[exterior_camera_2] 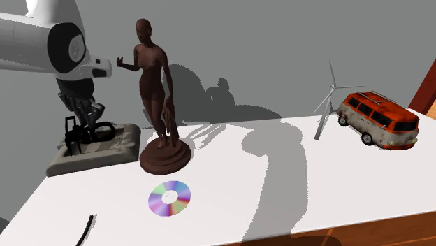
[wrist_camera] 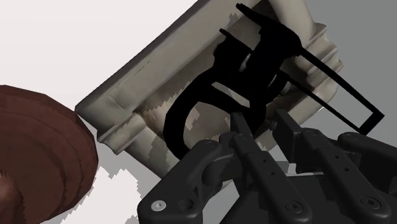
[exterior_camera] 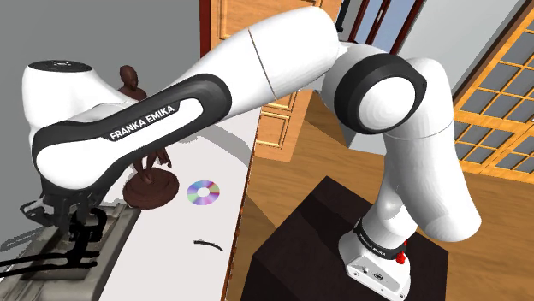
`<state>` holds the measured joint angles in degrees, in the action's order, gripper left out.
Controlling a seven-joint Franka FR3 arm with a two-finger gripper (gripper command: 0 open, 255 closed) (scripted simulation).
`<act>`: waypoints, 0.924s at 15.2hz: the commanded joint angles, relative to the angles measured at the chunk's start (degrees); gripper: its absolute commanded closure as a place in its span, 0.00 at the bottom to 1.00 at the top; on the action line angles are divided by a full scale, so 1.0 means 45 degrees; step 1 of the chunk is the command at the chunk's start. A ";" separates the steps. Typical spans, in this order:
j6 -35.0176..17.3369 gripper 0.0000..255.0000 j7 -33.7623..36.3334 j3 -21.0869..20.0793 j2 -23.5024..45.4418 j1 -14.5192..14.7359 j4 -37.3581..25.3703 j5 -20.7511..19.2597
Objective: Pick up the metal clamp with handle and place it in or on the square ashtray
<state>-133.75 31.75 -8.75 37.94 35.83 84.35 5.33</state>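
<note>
The clamp [wrist_camera: 191, 108] is an all-black shape with a curved loop and a thin handle frame. It sits tilted in the hollow of the square, grey-beige ashtray [wrist_camera: 127, 83], near the table's corner by the wall. My gripper [wrist_camera: 262, 124] comes down on it from above, its two fingers close together and clasping a part of the clamp. In the shoulder view the gripper [exterior_camera: 75, 214] hangs over the clamp [exterior_camera: 81, 244] and the ashtray [exterior_camera: 120, 221]. The second exterior view shows the gripper [exterior_camera_2: 85, 115], the clamp [exterior_camera_2: 98, 131] and the ashtray [exterior_camera_2: 129, 136] the same way.
A tall brown figurine [exterior_camera_2: 154, 84] on a round base stands right beside the ashtray. A shiny disc [exterior_camera_2: 169, 198] lies in front of it, with a thin black curved piece [exterior_camera_2: 87, 229] near the table edge. A small wind turbine [exterior_camera_2: 327, 105] and an orange van [exterior_camera_2: 377, 117] stand far along the white table.
</note>
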 commanded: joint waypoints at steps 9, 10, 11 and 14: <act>0.0082 0.00 -0.0013 -0.0030 0.0180 0.0042 0.0040 0.0008; 0.0084 0.00 0.0016 -0.0032 0.0144 0.0064 0.0065 0.0003; 0.0317 0.00 0.0001 -0.0045 -0.0164 0.0004 0.0145 0.0028; 0.1016 0.00 -0.0038 -0.0073 -0.0967 -0.0155 0.0259 0.0096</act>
<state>-130.26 31.86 -9.06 34.71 35.54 85.36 5.62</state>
